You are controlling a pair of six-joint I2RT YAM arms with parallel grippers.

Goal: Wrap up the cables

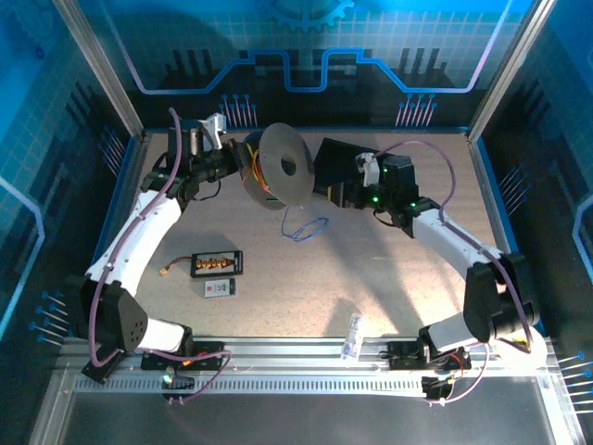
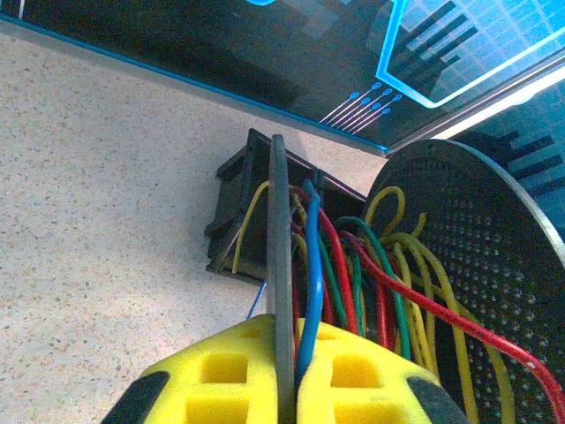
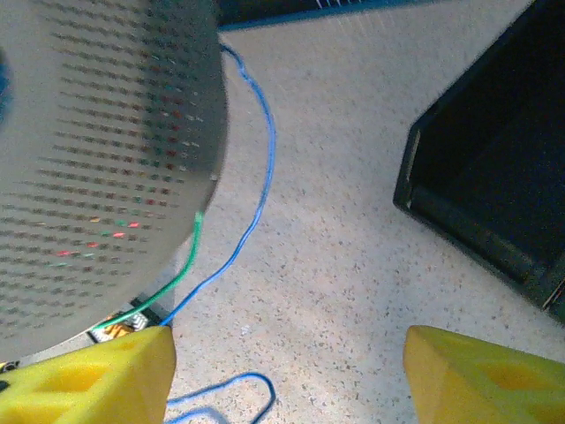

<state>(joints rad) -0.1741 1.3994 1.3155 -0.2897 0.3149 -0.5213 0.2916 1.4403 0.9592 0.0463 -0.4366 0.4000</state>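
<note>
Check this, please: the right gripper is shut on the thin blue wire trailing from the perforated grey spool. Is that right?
No. The right gripper is open, not shut on the thin blue wire trailing from the perforated grey spool; the right wrist view shows its yellow fingers wide apart.

Right gripper (image 3: pixel 290 349) gapes wide at 6 o'clock. Spool (image 3: pixel 97 159) at 10 o'clock, blue cable (image 3: pixel 272 150) curving beside it, green cable (image 3: pixel 196 243) at 8, black bin (image 3: pixel 494 177) at 3.

Black board (image 1: pixel 217 264) flat on table (image 1: pixel 389 278), grey card (image 1: pixel 220 288) just beside. Clear packet (image 1: pixel 353 336) at rail (image 1: pixel 278 350). Black bin (image 1: pixel 335 159) toward back wall.
</note>
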